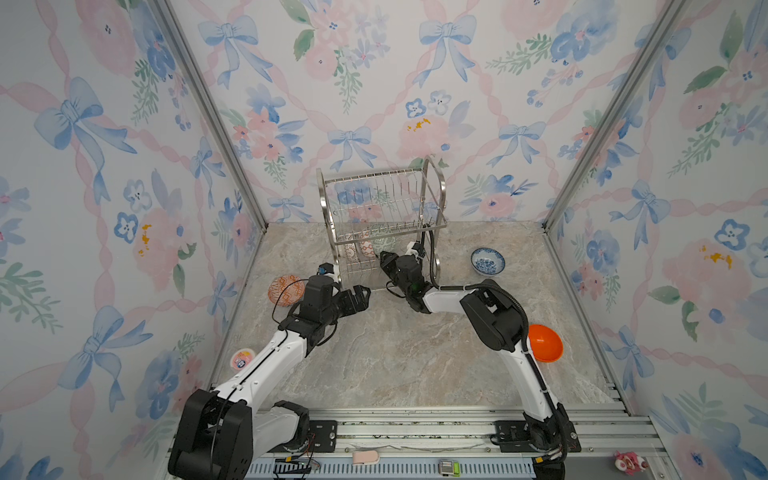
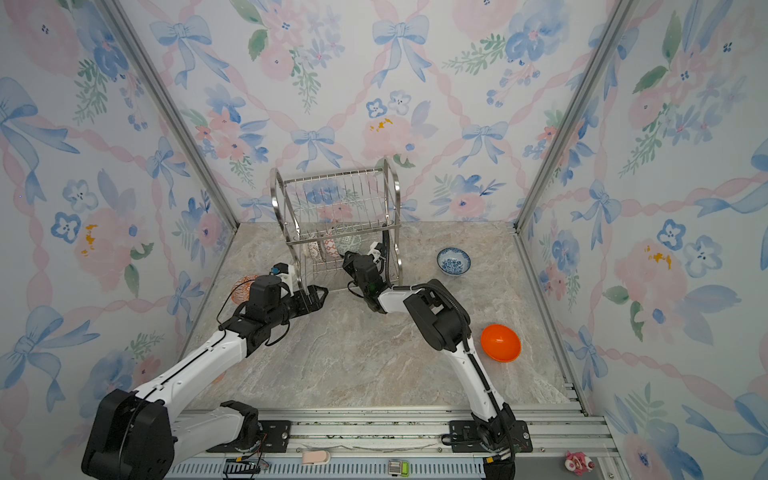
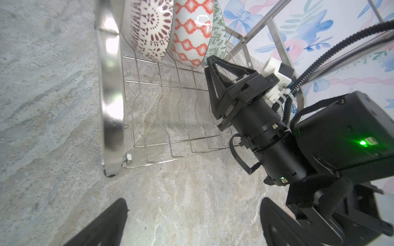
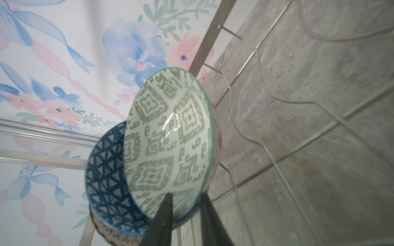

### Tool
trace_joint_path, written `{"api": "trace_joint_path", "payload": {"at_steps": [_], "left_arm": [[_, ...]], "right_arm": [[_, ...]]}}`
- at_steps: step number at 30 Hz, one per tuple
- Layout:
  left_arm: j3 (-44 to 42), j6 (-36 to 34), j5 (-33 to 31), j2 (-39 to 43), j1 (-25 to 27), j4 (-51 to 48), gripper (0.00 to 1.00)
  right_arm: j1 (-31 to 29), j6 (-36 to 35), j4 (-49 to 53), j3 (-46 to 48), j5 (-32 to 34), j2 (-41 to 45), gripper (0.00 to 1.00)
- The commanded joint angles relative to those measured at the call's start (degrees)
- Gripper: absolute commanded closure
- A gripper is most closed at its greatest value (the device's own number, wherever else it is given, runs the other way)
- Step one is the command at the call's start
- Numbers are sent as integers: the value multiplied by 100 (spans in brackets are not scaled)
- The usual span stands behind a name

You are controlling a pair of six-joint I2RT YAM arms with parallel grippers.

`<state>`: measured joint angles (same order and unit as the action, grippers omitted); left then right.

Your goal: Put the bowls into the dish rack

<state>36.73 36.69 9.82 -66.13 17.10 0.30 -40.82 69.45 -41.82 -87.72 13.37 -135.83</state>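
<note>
The steel dish rack (image 1: 432, 195) (image 2: 390, 195) stands at the back of the marble table. On edge in its lower tier are a dark-lattice bowl (image 3: 149, 27), an orange-red bowl (image 3: 189, 34) and a green-patterned bowl (image 4: 168, 132); a blue triangle-patterned bowl (image 4: 106, 176) shows beside them. My right gripper (image 1: 384, 255) (image 4: 186, 194) is part open around the green bowl's rim, one finger on each side. My left gripper (image 1: 365, 299) (image 3: 193, 200) hangs open and empty at the rack's front left leg. On the table lie an orange patterned bowl (image 1: 284, 291), a blue-white bowl (image 1: 487, 261) and a glossy orange bowl (image 1: 546, 343).
A small pink-lidded cup (image 1: 242, 359) sits by the left wall. A pink toy (image 1: 627, 461) and a pink pad (image 1: 365, 457) lie on the front aluminium rail. Floral walls close in three sides.
</note>
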Motion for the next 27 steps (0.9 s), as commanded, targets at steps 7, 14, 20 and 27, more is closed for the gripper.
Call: {"api": "trace_joint_path", "payload": {"at_steps": [7,14,20,27], "left_arm": [[-83,54,66,122,-54,94,2],[-76,64,94,125,-75,102,2],[-83,54,94,135,-76,97,2],[-93,54,99,165,-75,94,2]], "right_arm": [[74,-2,-273,-63,96,0,77],[74,-2,-448,33,150,43,87],[66,77,-601,126,260,122,90],[24,113,-839,210,527,152,95]]}}
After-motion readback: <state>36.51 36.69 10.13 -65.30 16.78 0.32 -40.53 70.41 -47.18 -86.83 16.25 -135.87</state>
